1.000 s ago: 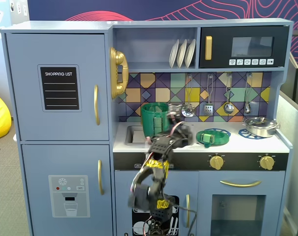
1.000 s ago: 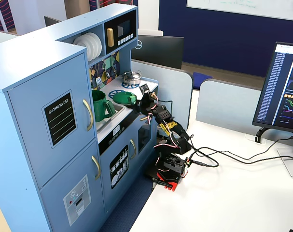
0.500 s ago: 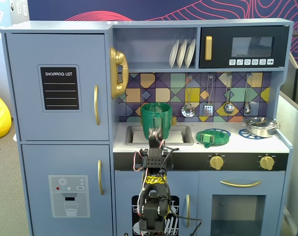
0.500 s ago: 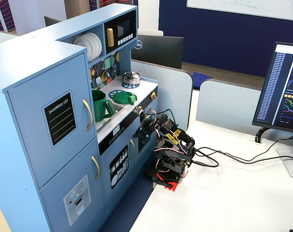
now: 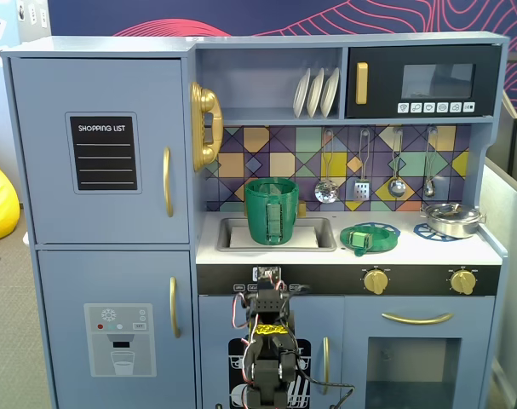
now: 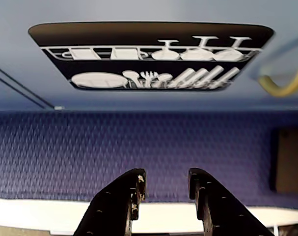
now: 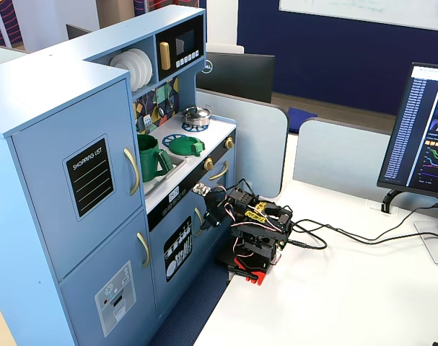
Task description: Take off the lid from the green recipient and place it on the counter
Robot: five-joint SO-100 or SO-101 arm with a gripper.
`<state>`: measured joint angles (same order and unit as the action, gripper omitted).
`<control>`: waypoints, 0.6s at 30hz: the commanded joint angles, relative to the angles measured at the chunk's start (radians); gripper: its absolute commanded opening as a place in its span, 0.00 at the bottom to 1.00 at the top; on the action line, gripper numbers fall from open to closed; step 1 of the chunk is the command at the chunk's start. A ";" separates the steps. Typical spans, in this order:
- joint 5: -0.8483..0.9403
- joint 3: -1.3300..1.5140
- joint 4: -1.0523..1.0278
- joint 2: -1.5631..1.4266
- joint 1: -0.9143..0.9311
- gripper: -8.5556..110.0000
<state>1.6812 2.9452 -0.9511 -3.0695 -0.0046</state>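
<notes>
One lid: the lid (image 5: 370, 237) lies flat on the counter (image 5: 411, 247), on the left blue burner print, apart from the green cup (image 5: 272, 210); judged from this, the removal looks done.
Cup: it stands upright in the sink (image 5: 324, 235) with its mouth open and its ribbed handle facing the front, probably because the basin keeps it from sliding.
Arm: the arm (image 7: 251, 223) is folded low in front of the lower cabinet door (image 5: 271, 341), below the counter's front edge and well apart from lid and cup.
Jaws: the gripper (image 6: 164, 189) is released, its two dark fingers (image 6: 134, 189) apart with a gap between and nothing held; the wrist view shows only the dish-rack sticker (image 6: 153, 56) on the door and blue carpet.
Edges: the lid sits near the counter's front edge, just beside the sink rim, so a nudge forward could tip it off.
Open room: bare white counter remains between the lid and the silver pot (image 5: 452, 219) on the right burner; hanging utensils (image 5: 360, 175) crowd the space above the back of the counter.
Desk: cables (image 7: 348, 238) trail behind the arm toward the monitor (image 7: 421, 130).
</notes>
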 commanded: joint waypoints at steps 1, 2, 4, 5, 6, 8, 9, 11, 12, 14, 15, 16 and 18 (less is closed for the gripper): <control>-0.009 0.051 0.095 -0.023 -0.008 0.07; -0.037 0.051 0.086 -0.020 -0.012 0.07; -0.071 0.051 0.078 -0.011 -0.017 0.07; -0.078 0.051 0.067 -0.012 -0.015 0.07; -0.083 0.051 0.052 -0.015 -0.015 0.07; -0.086 0.051 -0.017 -0.032 -0.014 0.07; -0.084 0.051 -0.067 -0.044 -0.014 0.08; -0.098 0.051 -0.189 -0.077 -0.011 0.09; -0.117 0.052 -0.247 -0.098 -0.009 0.09; -0.179 0.052 -0.324 -0.107 -0.011 0.09; -0.189 0.052 -0.364 -0.107 -0.009 0.09; -0.189 0.052 -0.403 -0.107 -0.009 0.09; -0.199 0.052 -0.469 -0.109 -0.012 0.07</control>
<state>1.5140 3.0020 -1.2962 -3.1707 -0.0061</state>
